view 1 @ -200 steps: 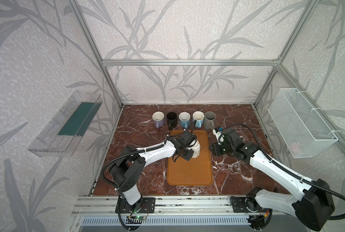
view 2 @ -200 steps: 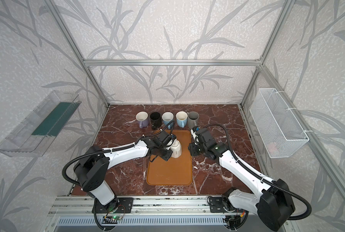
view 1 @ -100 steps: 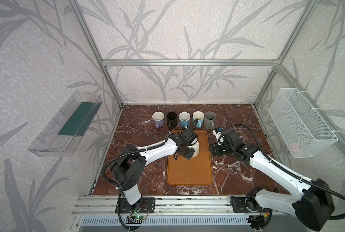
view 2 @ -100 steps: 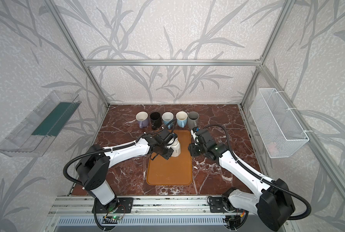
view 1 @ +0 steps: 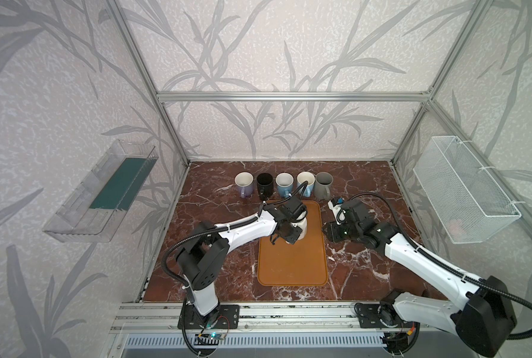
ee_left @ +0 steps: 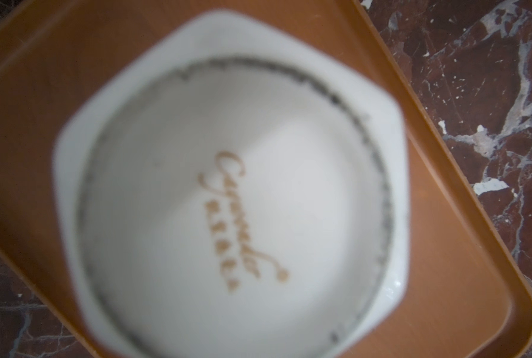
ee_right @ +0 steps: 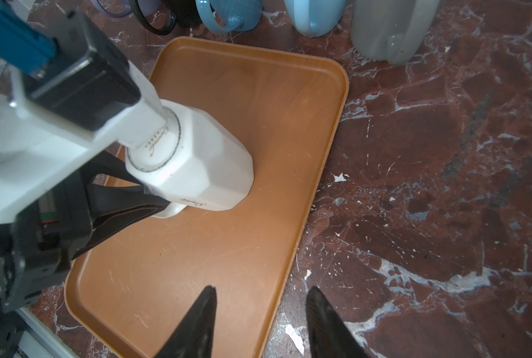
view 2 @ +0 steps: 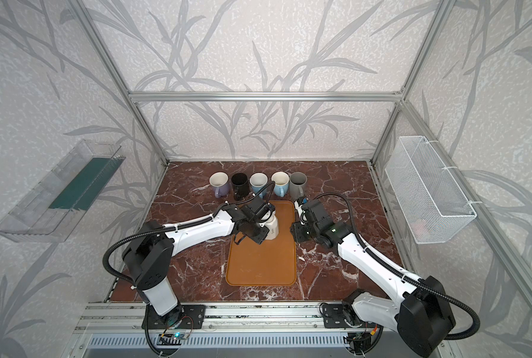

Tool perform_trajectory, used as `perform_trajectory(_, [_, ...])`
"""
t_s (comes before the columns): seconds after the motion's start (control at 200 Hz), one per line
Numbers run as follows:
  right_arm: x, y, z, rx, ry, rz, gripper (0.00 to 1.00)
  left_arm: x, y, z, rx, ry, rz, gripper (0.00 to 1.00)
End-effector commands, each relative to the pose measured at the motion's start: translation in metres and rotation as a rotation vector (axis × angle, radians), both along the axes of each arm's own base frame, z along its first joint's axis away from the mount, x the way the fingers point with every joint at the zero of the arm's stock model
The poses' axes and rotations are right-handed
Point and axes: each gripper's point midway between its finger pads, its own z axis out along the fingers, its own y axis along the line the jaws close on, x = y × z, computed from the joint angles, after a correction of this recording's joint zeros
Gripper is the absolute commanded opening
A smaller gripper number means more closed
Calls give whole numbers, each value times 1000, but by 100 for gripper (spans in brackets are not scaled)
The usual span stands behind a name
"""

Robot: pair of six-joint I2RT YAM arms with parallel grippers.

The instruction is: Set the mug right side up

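A white faceted mug [view 1: 302,227] [view 2: 272,230] stands upside down at the far end of the orange tray [view 1: 292,263]. Its base [ee_left: 237,198], with gold lettering, fills the left wrist view. In the right wrist view the mug [ee_right: 202,167] leans a little. There my left gripper [ee_right: 162,204] has its black fingers shut on the mug's handle, low beside the tray floor. In both top views the left gripper [view 1: 289,235] sits just left of the mug. My right gripper [ee_right: 260,297] [view 1: 325,231] hangs open and empty over the tray's right rim.
Several upright mugs line the back: purple [view 1: 244,183], black [view 1: 264,184], blue [view 1: 284,184], light blue [view 1: 305,183] and grey [view 1: 323,185]. A wire basket [view 1: 463,189] hangs on the right wall. A clear bin [view 1: 103,189] hangs on the left wall.
My left gripper's fingers have closed in on the mug's handle. The mug has hardly shifted on the tray. The right arm has stayed put.
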Motion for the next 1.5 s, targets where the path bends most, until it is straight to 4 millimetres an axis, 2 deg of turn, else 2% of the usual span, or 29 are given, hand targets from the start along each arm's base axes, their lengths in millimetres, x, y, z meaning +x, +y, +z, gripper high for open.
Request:
perform_trajectory(0.0, [-1,-2,4,10,-19,-13,48,-4,6,-6,53,21,-3,16])
perform_trajectory(0.09, [-2,-2,2,14,-15,-15,48,-2,7,-4,50,10,3,5])
perform_trajectory(0.28, [-6,-2,-6,29,3,-18,48,-1,4,2,33,4,2,0])
perform_trajectory(0.445, [-8,0,-8,44,13,-17,48,-2,2,8,11,5,2,0])
perform_trajectory(0.86, [-15,12,-20,133,64,-6,48,-2,-2,42,-139,-26,35,0])
perform_trajectory(1.0, [-17,16,-23,160,77,-1,48,0,2,49,-181,-44,63,0])
perform_trajectory(1.129, [-18,17,-24,170,82,-2,48,0,10,45,-151,-48,74,0])
perform_trajectory(1.359, [-17,17,-23,174,78,-5,48,-1,16,17,-117,-41,103,0])
perform_trajectory(1.494, [-18,16,-23,168,81,-4,48,3,24,12,-109,-89,147,0])
